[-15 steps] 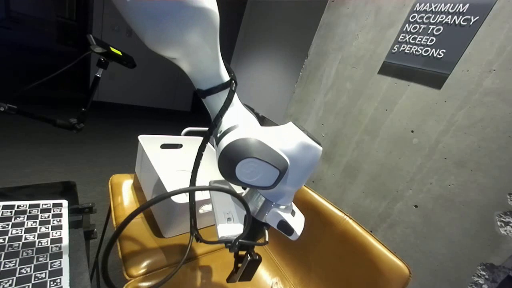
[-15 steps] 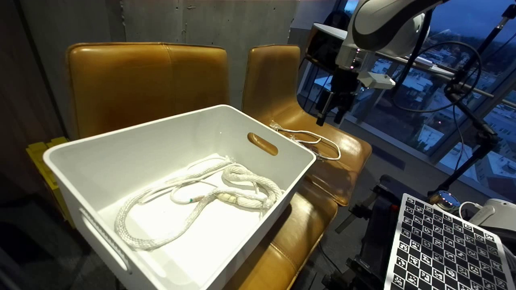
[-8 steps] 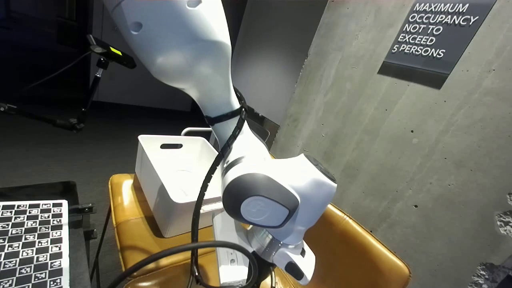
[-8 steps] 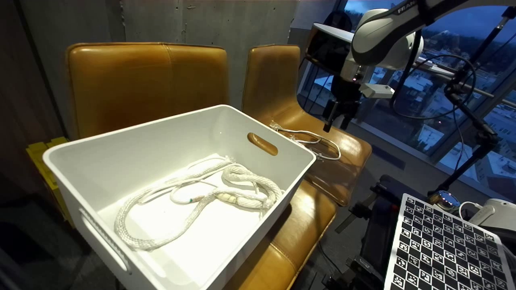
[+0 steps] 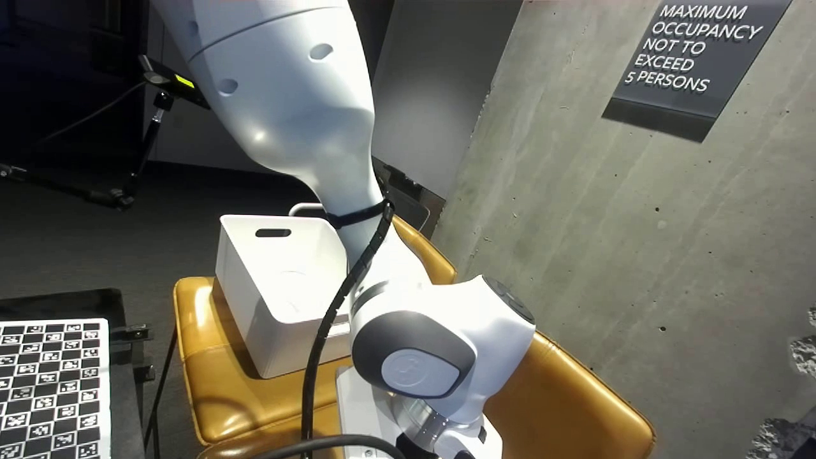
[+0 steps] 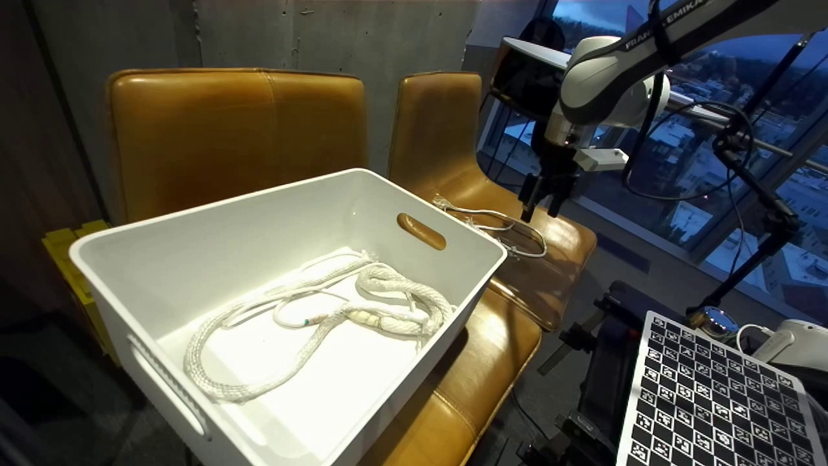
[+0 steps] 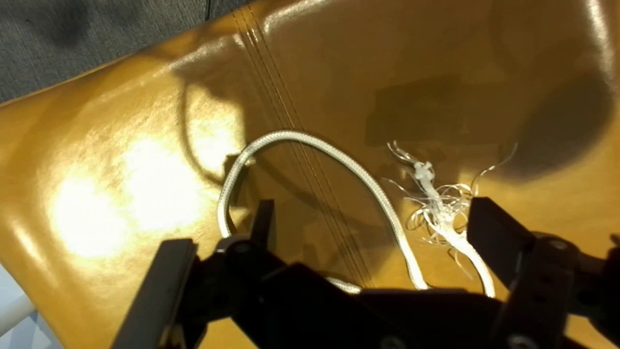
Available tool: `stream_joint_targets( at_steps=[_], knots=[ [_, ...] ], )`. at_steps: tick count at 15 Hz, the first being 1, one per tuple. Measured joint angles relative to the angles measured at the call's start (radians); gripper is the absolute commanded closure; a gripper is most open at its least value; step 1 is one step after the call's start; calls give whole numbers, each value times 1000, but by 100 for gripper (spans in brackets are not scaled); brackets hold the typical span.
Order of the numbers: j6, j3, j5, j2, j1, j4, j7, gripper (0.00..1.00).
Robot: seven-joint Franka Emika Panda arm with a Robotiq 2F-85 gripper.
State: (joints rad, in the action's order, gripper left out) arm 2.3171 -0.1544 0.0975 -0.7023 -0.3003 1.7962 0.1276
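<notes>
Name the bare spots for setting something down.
Free: the tan seat between the thin rope and grey floor; inside the white bin, between the thick rope and near wall. Crowded: around the frayed end, by the gripper.

In an exterior view, the white-and-grey jointed arm (image 6: 618, 77) is slanting down from two o'clock; its black two-fingered gripper (image 6: 541, 214) is pointing toward seven, spread wide.

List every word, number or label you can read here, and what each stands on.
"MAXIMUM OCCUPANCY NOT TO EXCEED 5 PERSONS": sign on the wall.
"FRANK… EMIKA": on the robot arm, partly hidden by a strap.
Too small to read: any marks on the checkered board and the camera.
</notes>
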Motion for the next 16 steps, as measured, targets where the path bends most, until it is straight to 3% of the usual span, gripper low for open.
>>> stream_joint_targets(
  at_steps=[16],
  knots=[
    [85, -41, -72, -85, -20, -21, 0, 0]
  ],
)
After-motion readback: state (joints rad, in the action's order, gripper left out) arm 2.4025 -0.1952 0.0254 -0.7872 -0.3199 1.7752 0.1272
